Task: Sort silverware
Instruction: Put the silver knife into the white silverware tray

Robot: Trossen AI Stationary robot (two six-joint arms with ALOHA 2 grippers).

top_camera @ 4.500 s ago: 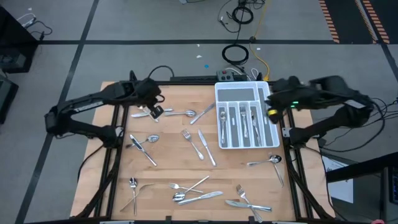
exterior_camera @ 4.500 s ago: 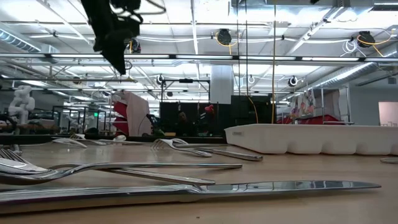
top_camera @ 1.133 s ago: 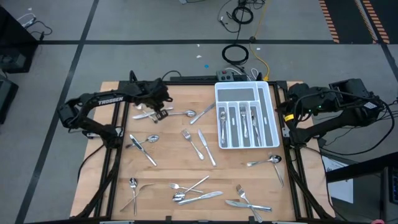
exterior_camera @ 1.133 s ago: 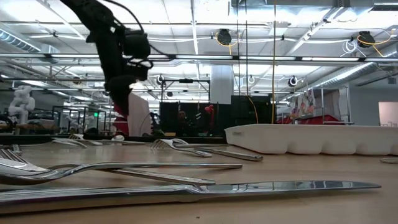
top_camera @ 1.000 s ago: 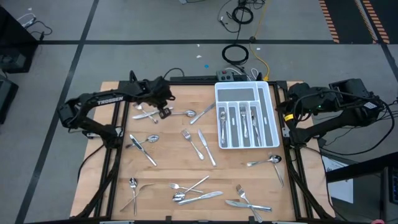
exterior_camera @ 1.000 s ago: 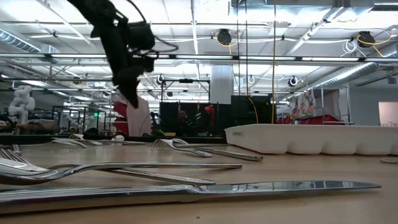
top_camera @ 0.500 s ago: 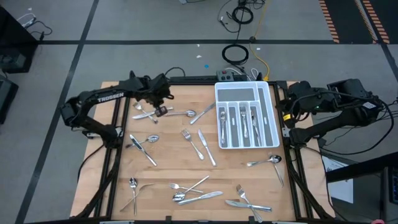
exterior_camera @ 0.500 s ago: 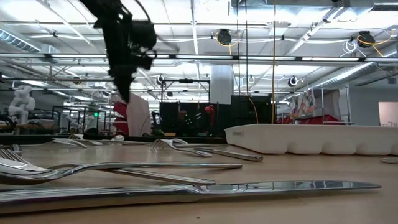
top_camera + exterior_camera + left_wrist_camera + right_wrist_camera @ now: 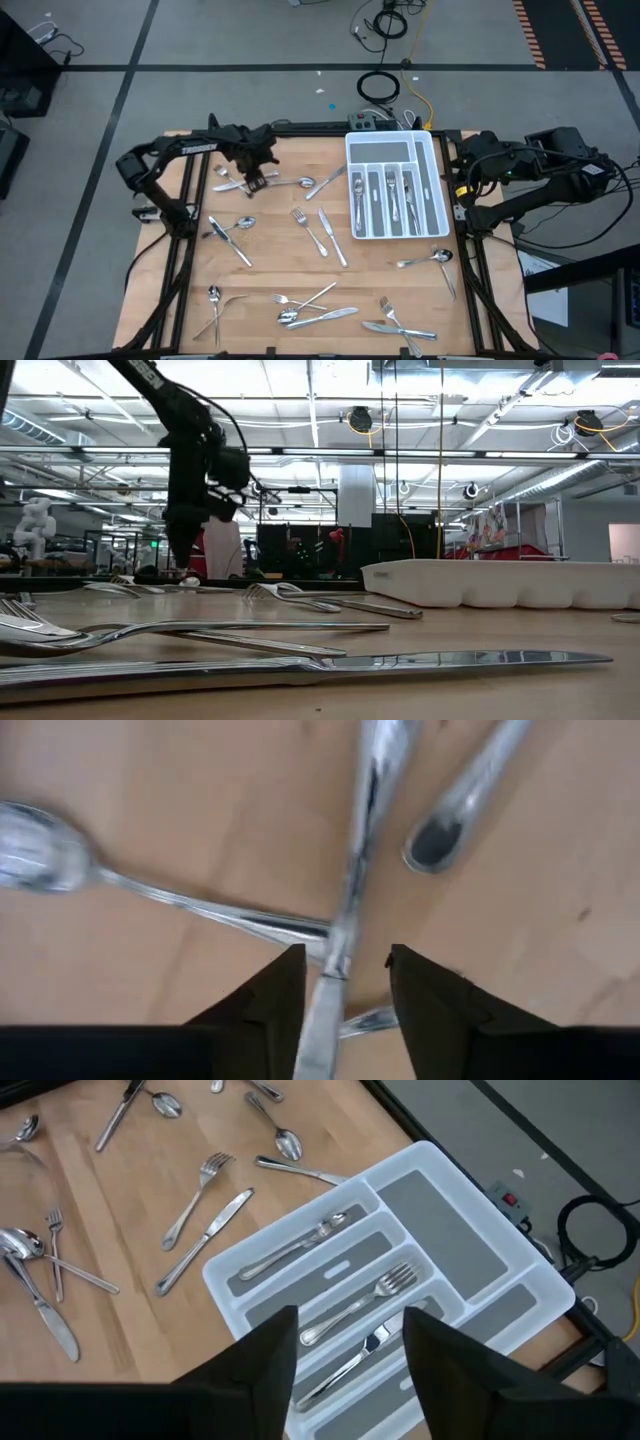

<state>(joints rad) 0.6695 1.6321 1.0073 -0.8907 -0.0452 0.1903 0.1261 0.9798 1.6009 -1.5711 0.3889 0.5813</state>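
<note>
Table (image 9: 280, 265): light wood top inside a dark frame, carrying all items listed below.

Tray (image 9: 396, 231): white plastic, at the far right part of the table. One wide compartment runs across its far end; several long narrow compartments run side by side toward the near end. The wide compartment (image 9: 440, 1205) shows only its grey floor. The long compartments hold cutlery lying lengthwise: in the right wrist view, one piece (image 9: 290, 1248) in the first slot, a fork (image 9: 365, 1300) in the third, and another piece (image 9: 345, 1362) beside it, partly hidden by the gripper fingers.

Left arm: reaches over the far left part of the table. Left gripper (image 9: 256, 180) points down at a small cluster of cutlery there. In the left wrist view its fingers (image 9: 270, 1005) stand slightly apart on either side of a slim handle (image 9: 345, 920), not visibly clamped on it. That handle crosses over a spoon (image 9: 120, 880); a second handle end (image 9: 455, 815) lies just beside.

Right arm: folded beyond the table's right edge, near the tray. Right gripper (image 9: 345, 1355) is parted and holds nothing.

Silverware (image 9: 315, 305), loose on the table: forks, spoons and knives scattered singly and in crossed groups — near the left gripper, mid-table beside the tray, along the left side, and across the near edge.
</note>
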